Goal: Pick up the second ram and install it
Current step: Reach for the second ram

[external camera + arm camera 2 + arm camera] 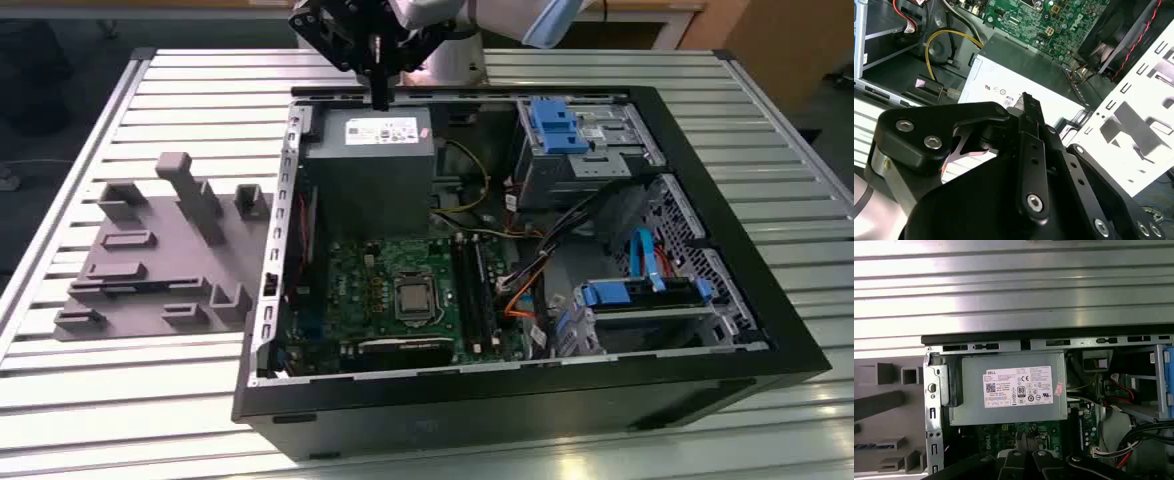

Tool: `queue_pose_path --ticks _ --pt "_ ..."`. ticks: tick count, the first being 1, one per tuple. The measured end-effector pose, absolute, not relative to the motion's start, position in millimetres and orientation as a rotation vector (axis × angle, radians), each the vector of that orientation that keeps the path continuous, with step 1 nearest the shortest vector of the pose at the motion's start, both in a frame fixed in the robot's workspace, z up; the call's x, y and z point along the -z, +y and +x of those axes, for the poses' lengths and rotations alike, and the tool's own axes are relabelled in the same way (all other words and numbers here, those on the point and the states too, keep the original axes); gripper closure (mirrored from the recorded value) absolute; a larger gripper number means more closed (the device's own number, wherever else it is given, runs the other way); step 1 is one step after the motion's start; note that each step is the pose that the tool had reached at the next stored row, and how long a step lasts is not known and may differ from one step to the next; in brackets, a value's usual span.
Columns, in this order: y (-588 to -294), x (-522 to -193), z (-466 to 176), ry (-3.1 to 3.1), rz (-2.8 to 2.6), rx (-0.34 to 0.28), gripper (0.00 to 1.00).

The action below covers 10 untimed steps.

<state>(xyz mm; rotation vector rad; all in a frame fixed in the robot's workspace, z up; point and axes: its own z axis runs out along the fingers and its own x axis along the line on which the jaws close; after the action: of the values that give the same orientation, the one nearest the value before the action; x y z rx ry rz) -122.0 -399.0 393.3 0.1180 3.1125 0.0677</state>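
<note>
Slatted metal table (160, 90) carries the whole job, and the pincer (383, 98) hangs just above the power supply (378, 165), over its edge nearest the case wall. Jaws drawn close together in the first wrist view, with nothing blue between them that I can make out. Held high and upright, I'd judge, to stay clear of the cables. Beside the power supply, inside the open case (534, 395) lying on its side: blue drive clips (554, 125). Beyond it, the motherboard (400, 290) with black slot rails (470, 285). Outside the case, off from the power supply, a grey fixture (147, 270) of upright holders. Where the second ram sits, I cannot tell.
</note>
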Motion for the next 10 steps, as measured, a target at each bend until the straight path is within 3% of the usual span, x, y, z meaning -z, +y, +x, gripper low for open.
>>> queue_pose_path --ticks 10 --pt "-399.0 -393.3 -124.2 3.112 0.118 -0.068 0.89"
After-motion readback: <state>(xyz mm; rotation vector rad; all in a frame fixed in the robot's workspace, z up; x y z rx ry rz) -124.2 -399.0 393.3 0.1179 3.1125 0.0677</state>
